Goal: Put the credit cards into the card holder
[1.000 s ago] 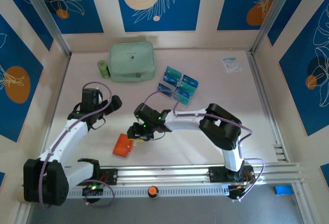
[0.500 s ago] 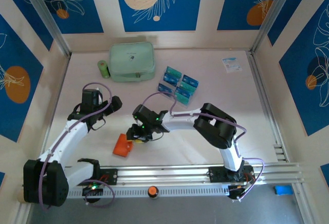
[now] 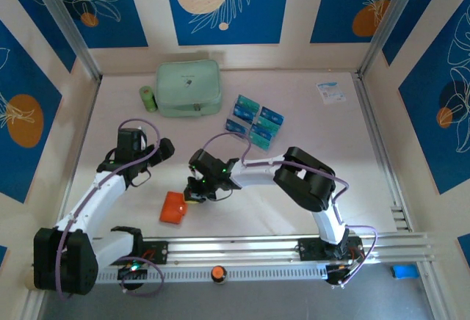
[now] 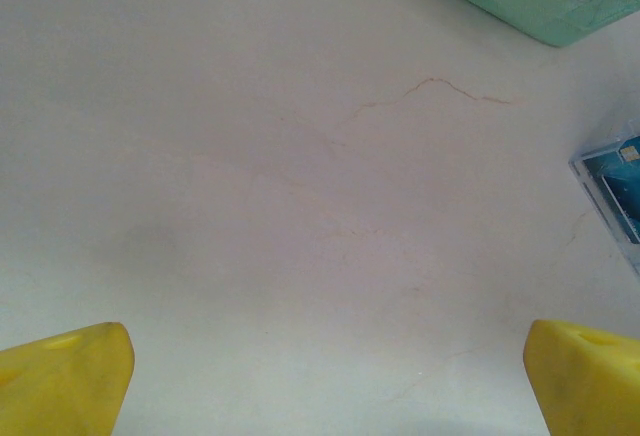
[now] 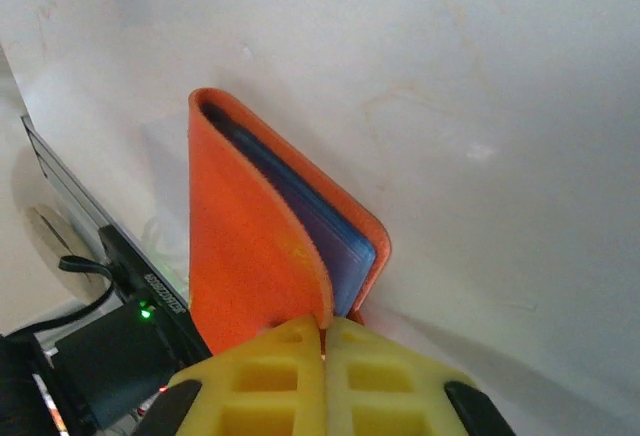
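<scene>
My right gripper point(image 5: 323, 344) pinches the 2 o'clock corner of the orange, slightly gaping card holder point(image 5: 245, 256), blue inside; left gripper point(image 4: 325, 381) wide.

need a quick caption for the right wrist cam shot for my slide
Right gripper pinches a flap of the orange card holder, its dark blue inside showing, white table behind.

- A pale matt table point(image 3: 316, 151) fills the floor of the cell, evenly lit
- Behind the table, the back wall point(image 3: 228, 4) carries blue panels with white leaf drawings and cream or orange discs
- An aluminium rail point(image 3: 250, 245) runs along the table's near edge
</scene>
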Controlling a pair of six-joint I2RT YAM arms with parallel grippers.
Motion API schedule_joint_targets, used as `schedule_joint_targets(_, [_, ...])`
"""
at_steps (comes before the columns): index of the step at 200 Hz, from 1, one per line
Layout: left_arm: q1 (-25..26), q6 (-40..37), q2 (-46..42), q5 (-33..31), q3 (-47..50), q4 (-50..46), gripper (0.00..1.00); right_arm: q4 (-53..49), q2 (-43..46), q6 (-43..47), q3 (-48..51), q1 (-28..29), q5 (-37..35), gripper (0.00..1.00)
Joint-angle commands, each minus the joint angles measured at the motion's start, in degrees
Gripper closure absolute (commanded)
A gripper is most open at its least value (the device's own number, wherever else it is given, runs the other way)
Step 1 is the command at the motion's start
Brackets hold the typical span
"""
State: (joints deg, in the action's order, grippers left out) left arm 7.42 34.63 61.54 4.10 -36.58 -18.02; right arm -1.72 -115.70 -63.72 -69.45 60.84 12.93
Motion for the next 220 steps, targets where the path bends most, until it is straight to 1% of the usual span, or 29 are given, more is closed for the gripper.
schedule_joint_targets(1, [0.39,-0.37,-0.54,1.31,1.08,0.32,0.0,1.63,0.08,1.78,-0.18,-1.41,2.46,1.0])
schedule_joint_targets(18, [0.38,-0.49,-0.44,2.28,1.52,1.22,0.0,2.27,2.48,4.57,1.88,-3.54,3.99,1.0])
schedule_joint_targets(34, [0.39,-0.38,-0.28,4.45,2.04,3.03,0.0,2.07,5.35,7.96,3.86,-6.23,5.8,1.0])
schedule_joint_targets(67, [0.32,-0.06,0.99,8.19,0.78,3.94,0.0,-0.4,12.67,16.4,7.75,-14.07,11.44,1.0])
schedule_joint_targets(95, [0.4,0.51,2.7,11.69,-1.18,5.03,0.0,-3.15,17.35,21.85,8.94,-20.18,16.46,1.0])
schedule_joint_targets(119, [0.38,1.61,4.33,15.85,-2.47,7.27,0.0,-4.41,20.17,24.43,8.68,-23.95,20.26,1.0])
schedule_joint_targets(141, [0.71,4.11,5.58,18.95,-2.71,11.2,0.0,-5.37,21.51,24.61,6.95,-26.51,23.44,1.0])
schedule_joint_targets(177, [2.02,9.19,6.8,24.0,-2.53,20.88,0.0,-5.27,23.69,23.31,4.61,-29.04,27.43,1.0])
schedule_joint_targets(220, [5.86,16.35,9.07,26.22,-3.19,33.93,0.0,-1.69,26.42,18.48,3.14,-31.63,31.37,1.0])
